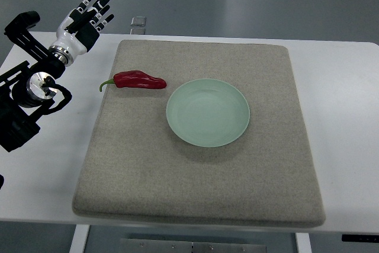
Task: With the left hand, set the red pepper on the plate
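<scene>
A red pepper (140,80) with a green stem lies on its side on the grey mat (201,194), just left of the pale green plate (208,112). The plate has nothing on it. My left hand (90,17) is at the upper left, above the white table's far edge, with its fingers spread and holding nothing. It sits well up and to the left of the pepper, apart from it. The right arm does not show.
The grey mat covers most of the white table (346,87). My left arm's black joints (26,96) hang over the table's left side. A small metal fitting (138,22) sits at the table's far edge.
</scene>
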Tool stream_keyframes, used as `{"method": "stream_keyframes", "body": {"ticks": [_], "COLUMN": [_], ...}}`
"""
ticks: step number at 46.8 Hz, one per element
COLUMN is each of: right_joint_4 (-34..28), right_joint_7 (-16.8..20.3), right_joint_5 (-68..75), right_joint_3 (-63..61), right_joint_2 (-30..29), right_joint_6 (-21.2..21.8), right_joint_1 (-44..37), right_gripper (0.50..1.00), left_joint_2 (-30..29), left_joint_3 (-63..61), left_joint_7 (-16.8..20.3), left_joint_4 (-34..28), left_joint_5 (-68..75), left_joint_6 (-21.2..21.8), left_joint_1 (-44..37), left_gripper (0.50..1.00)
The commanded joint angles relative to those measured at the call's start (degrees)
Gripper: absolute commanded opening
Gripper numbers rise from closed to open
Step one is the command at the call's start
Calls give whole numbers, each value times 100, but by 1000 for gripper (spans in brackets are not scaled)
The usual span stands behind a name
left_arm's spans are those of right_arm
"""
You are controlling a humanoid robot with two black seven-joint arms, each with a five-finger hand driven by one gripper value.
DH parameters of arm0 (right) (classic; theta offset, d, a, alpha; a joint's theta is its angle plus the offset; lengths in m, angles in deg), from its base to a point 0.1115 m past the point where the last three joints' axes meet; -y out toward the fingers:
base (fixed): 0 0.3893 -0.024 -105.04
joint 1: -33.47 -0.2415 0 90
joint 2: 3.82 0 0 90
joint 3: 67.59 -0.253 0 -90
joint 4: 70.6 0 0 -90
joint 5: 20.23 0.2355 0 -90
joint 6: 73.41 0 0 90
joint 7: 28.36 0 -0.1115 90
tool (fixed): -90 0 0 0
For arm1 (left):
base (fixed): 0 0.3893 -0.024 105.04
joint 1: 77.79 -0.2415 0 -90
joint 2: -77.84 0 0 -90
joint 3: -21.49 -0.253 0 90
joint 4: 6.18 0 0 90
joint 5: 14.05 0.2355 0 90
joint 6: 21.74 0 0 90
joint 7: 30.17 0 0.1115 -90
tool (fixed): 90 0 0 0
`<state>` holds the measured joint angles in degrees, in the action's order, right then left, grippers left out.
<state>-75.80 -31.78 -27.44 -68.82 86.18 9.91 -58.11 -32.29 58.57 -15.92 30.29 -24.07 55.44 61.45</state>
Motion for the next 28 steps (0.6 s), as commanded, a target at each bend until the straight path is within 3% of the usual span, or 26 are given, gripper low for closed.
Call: {"method": "stream_keyframes", "body": {"ticks": [1, 28], "right_joint_4": [1, 1], "right_joint_7": [0, 0], "right_joint_5": [0, 0], "right_joint_3": [0, 0], "right_joint_2": [0, 0], "right_joint_6": [0, 0], "right_joint_1": [-9, -9], "right_gripper": [928, 928], "left_joint_2": [0, -9], "left_joint_3": [-8, 1], "left_joint_7": [-1, -1], "left_joint_4": [0, -289], "left_joint_5": [9, 9], "left_joint_6": [-10, -18], "left_joint_1": [-11, 42], "left_gripper": [1000, 1000]}}
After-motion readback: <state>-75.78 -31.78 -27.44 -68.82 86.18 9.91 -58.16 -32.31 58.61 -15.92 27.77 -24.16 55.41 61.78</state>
